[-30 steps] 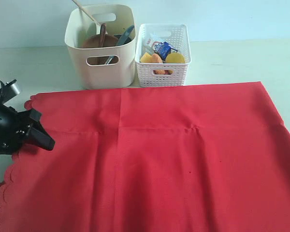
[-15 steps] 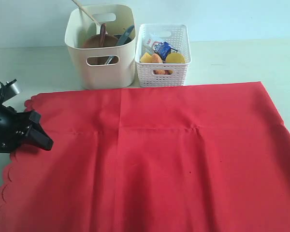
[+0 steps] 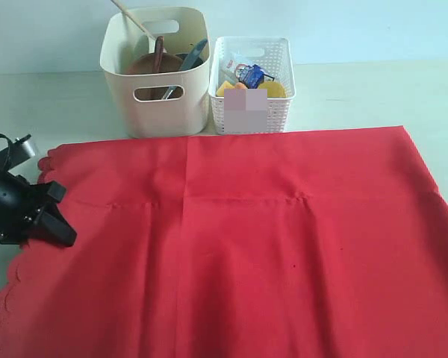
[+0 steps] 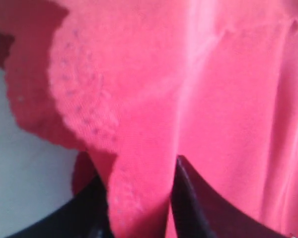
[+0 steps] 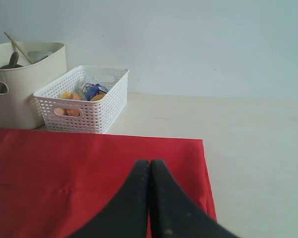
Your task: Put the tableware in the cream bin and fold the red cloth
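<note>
Left wrist view is showing what the others are missing: my left gripper (image 4: pixel 139 198) is pinching a raised ridge of the red cloth (image 4: pixel 213 99) at its scalloped edge, the fabric filling the narrow gap between my two dark fingers (image 4: pixel 198 213). Exterior view is giving that gripper only as a black shape at the cloth's 9 o'clock edge, its jaws hard to make out. Right wrist view is catching my right gripper (image 5: pixel 149 164) with tips pressed together on nothing, hanging over the cloth near a corner.

Tableware is sitting in the cream bin (image 3: pixel 157 112) at the cloth's 11 o'clock. A pale stick (image 3: pixel 131 16) and a dark wooden spoon (image 3: pixel 158 51) are poking out, and the rest is lying half hidden. A blurred patch is covering part of the white lattice basket (image 3: pixel 228 112) at 12 o'clock. The cloth's near edge is running out of frame.
</note>
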`<state>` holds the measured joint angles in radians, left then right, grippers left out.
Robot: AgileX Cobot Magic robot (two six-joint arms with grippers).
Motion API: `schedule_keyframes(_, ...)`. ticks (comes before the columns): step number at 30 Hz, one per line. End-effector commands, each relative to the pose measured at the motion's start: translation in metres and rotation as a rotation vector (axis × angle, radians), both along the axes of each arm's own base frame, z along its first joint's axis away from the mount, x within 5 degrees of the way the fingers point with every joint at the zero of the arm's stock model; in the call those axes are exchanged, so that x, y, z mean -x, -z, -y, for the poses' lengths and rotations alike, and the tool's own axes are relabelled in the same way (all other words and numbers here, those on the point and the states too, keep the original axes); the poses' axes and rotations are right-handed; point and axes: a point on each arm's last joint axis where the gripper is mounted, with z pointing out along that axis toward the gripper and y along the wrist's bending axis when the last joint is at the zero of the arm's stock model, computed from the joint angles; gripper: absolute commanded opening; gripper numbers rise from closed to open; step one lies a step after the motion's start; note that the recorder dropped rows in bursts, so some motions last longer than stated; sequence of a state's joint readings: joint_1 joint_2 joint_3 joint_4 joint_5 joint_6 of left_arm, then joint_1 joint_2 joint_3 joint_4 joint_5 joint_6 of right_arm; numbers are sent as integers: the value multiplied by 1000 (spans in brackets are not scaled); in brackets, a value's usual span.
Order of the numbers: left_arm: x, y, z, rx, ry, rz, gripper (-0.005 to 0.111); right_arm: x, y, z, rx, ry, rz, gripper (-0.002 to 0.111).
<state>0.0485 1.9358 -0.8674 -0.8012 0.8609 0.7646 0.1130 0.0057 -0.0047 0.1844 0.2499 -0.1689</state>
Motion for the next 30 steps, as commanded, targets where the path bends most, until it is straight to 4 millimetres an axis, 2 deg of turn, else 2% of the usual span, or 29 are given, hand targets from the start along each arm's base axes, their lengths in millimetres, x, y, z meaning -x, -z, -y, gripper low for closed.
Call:
schedule_keyframes(1, 3, 10, 5, 2, 7, -45, 22, -1, 2, 0, 8, 5, -9, 0)
schedule_keyframes(4, 2, 4, 6, 10, 7, -28, 1, -4, -7, 0, 8, 5, -24, 0)
schedule_keyframes(7, 2, -8, 7, 22, 11, 2, 0, -8, -21, 0, 10, 5, -30, 0)
schedule_keyframes(15, 13, -59, 11, 79, 48, 79, 0, -30, -91, -3, 7, 5, -1, 0)
schedule_keyframes(17, 20, -72, 3, 8, 49, 75, 0, -39, -118, -4, 4, 5, 27, 0)
schedule_keyframes(19, 26, -80, -7, -91, 36, 56, 0, -42, -132, -4, 1, 5, 51, 0)
schedule_keyframes(22, 31, -93, -18, -209, -1, 34, 0, -42, -136, -4, -1, 6, 68, 0)
schedule_keyframes(30, 30, -97, -19, -215, -25, 67, 0, -42, -138, -4, -8, 11, 93, 0)
